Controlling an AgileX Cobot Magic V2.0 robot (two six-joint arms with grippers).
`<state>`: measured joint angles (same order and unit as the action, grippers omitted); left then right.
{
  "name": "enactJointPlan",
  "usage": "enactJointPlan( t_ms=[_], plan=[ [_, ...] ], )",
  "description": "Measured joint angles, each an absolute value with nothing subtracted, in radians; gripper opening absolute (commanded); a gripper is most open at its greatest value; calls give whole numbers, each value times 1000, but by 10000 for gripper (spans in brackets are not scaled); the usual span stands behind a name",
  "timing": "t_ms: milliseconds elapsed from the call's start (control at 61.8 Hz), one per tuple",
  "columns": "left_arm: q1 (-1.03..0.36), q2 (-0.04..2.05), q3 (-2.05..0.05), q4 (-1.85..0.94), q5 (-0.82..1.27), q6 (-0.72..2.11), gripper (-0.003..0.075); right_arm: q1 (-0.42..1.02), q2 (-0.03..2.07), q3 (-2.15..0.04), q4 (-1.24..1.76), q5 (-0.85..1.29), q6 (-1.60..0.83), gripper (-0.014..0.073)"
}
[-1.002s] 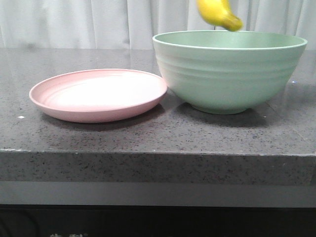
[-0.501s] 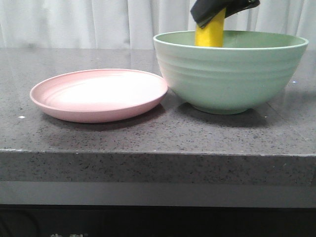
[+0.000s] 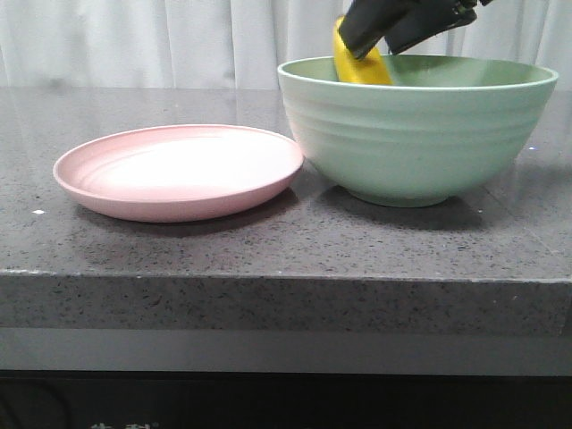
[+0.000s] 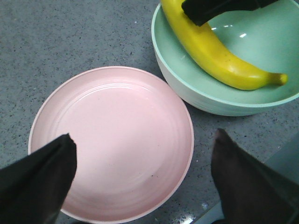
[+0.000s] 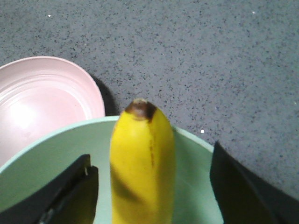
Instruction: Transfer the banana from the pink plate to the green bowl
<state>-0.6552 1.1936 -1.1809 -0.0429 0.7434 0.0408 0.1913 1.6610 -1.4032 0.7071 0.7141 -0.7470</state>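
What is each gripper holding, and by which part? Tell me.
Nothing. The right gripper flanks the banana with gaps on both sides; it lies in the green bowl. The left gripper is open, empty.

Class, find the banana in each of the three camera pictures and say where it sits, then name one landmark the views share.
Front view: the banana pokes above the green bowl's back-left rim, under the right gripper.
Left wrist view: it lies across the bowl's inside, one end toward the rim.
Right wrist view: it stands centre, between the dark fingers.
Shared landmark: the pink plate, bare beside the bowl.
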Motion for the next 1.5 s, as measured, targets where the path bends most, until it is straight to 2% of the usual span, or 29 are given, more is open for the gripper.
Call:
enactJointPlan(
  t_ms=[129, 243, 453, 550, 614, 808, 970, 1294, 1504],
  plan=[
    [-655, 1194, -1181, -38, 743, 41, 564, 191, 1609, -1403, 624, 732, -623, 506],
    [-655, 1194, -1181, 13, 743, 0, 493, 186, 1531, -1405, 520, 790, -410, 388],
    [-567, 1194, -1181, 105, 743, -97, 220, 163, 1439, -1434, 275, 950, -92, 37],
    [-496, 1194, -1181, 111, 743, -104, 66, 162, 1434, -1435, 220, 991, -63, -63],
    [-450, 1194, -1181, 113, 743, -108, -16, 162, 1434, -1435, 203, 1010, -56, -64],
    [-301, 1179, -1179, 107, 741, -110, -18, 162, 1400, -1429, 182, 1014, -52, -65],
    [-243, 1092, -1107, 93, 690, -111, -18, 162, 1278, -1330, 180, 914, -52, -65],
    [-238, 704, -773, 42, 465, -116, -18, 162, 818, -854, 180, 594, -52, -69],
    [-236, 411, -533, 39, 395, -116, -18, 162, 496, -542, 180, 422, -52, -69]
  ],
)
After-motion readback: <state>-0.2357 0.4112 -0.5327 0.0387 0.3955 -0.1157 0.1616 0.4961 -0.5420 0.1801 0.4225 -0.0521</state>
